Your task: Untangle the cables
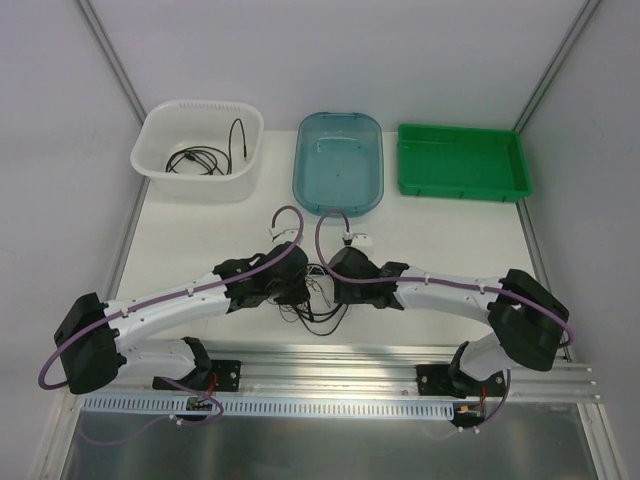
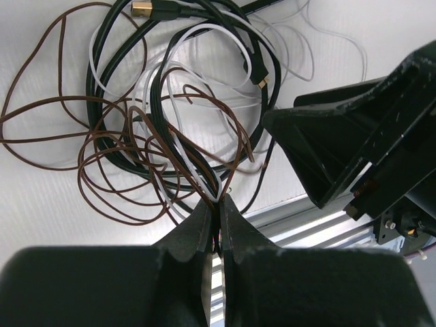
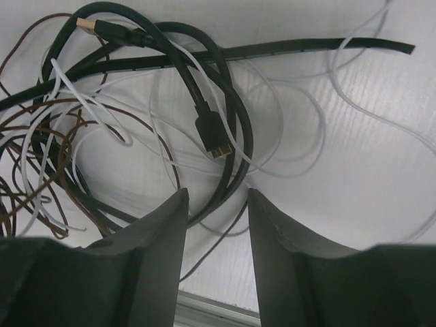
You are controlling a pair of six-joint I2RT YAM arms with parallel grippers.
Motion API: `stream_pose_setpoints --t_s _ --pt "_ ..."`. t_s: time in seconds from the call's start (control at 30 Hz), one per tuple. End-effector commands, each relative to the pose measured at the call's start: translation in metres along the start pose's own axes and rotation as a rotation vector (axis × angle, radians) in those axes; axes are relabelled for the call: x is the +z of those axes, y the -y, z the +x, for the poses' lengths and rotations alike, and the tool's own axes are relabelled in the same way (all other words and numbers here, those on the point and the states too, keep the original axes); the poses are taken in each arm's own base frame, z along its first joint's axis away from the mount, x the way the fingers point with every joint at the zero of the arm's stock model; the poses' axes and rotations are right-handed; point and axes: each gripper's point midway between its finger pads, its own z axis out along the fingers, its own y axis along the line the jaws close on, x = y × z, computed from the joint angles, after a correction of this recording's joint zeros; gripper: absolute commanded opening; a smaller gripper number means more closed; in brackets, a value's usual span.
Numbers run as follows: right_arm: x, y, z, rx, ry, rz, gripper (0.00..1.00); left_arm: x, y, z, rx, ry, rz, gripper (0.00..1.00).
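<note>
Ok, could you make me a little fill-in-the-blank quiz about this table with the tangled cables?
1. The cable lying in the white basket is ____.
2. The tray on the far right is ____.
3. The left hand is pinched ____ on thin wires of the tangle.
4. The right hand stands ____, with a black cable in the gap.

Missing words: black; green; shut; open.

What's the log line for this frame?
left gripper: shut on cables | right gripper: open, black cable between fingers | cables: tangled
</note>
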Motion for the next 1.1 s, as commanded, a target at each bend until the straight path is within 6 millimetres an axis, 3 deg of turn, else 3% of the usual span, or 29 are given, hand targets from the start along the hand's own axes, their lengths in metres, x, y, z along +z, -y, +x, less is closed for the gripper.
stream_pose_setpoints --t_s 0.0,0.2,0.3,0.43,0.53,0.67,0.73,0.8,0.97,1.07 --pt "0.011 -0.012 -0.013 0.028 0.031 0.019 0.43 -0.002 0.001 -0.005 -0.022 0.034 0.012 0.0" --pt "0.028 0.002 -0.001 0.018 -0.016 0.135 0.38 -0.002 -0.005 -0.006 -0.017 0.056 0.001 0.0" --pt "0.028 0.007 0.002 0.002 -0.027 0.159 0.3 -0.001 -0.009 -0.006 -0.005 0.061 -0.012 0.0" --pt "0.009 0.015 -0.011 -0.022 0.014 0.179 0.01 0.003 -0.027 -0.01 -0.018 0.074 -0.052 0.0" --pt "-0.021 0.023 -0.029 -0.072 0.053 0.191 0.01 0.004 -0.044 -0.01 -0.022 0.077 -0.084 0.0" --pt "-0.074 0.027 -0.06 -0.154 0.119 0.155 0.01 0.008 -0.089 -0.013 -0.093 0.07 -0.168 0.0" --pt "-0.109 0.035 -0.077 -0.196 0.161 0.136 0.01 0.005 -0.104 -0.014 -0.118 0.075 -0.197 0.0" --pt "-0.138 0.062 -0.089 -0.197 0.189 0.177 0.01 0.002 -0.123 -0.013 -0.137 0.078 -0.24 0.0" --pt "-0.195 0.122 -0.117 -0.043 0.309 0.231 0.01 -0.012 -0.147 -0.018 -0.179 0.121 -0.29 0.0" --pt "-0.22 0.128 -0.123 -0.01 0.379 0.157 0.01 -0.016 -0.159 -0.015 -0.203 0.121 -0.323 0.0"
